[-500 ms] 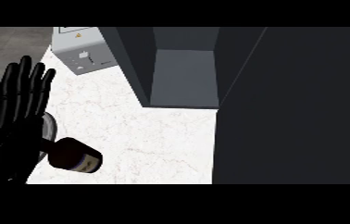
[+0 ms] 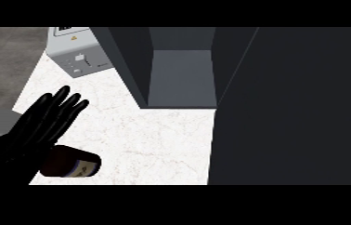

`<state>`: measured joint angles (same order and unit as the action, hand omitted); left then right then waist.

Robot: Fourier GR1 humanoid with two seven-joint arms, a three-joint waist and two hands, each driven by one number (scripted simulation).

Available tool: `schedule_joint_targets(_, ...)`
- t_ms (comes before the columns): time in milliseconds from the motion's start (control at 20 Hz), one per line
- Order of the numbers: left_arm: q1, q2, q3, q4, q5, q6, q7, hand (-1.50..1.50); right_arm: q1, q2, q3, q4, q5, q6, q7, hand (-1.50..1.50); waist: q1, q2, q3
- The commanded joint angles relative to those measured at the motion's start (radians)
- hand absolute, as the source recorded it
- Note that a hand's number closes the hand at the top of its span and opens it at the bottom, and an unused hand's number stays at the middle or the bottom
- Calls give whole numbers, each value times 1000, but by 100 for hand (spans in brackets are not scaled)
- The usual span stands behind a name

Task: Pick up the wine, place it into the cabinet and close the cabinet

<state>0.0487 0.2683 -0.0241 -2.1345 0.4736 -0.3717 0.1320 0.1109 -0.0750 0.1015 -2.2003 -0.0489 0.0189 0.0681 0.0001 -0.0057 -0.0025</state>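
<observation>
The wine bottle stands upright at the lower left of the white marble counter, dark with a pale label. My left hand is open beside and over it, fingers straight and pointing up-right, and its palm hides the bottle's left part. The dark grey cabinet stands open at the top centre, showing a bare grey shelf. Its door is a large dark panel filling the right side. My right hand does not show.
A grey toaster-like appliance stands at the back left, next to the cabinet's left wall. The counter's left edge runs close by my left hand. Bare marble lies between the bottle and the cabinet.
My left hand has shifted right and a little down, closer over the bottle. The bottle, cabinet and door stay where they were.
</observation>
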Motion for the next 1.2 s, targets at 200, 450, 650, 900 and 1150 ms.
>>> schedule_joint_targets(200,40,255,194,-63,532,-104,217,-150,117,6,124,-266,-30,-8,213,-150,-3,0,2)
schedule_joint_targets(450,-29,353,304,-95,719,-7,306,-150,91,19,222,-372,44,-58,357,-150,-2,3,2)
schedule_joint_targets(650,62,387,405,-76,820,-80,349,-150,61,26,306,-444,143,-110,455,-150,4,1,1)
schedule_joint_targets(900,108,374,459,-165,878,-26,417,-150,68,24,299,-404,109,-132,410,-150,3,2,2)
schedule_joint_targets(1150,94,364,435,-211,820,36,440,-150,34,2,360,-451,183,-182,493,-150,-4,1,2)
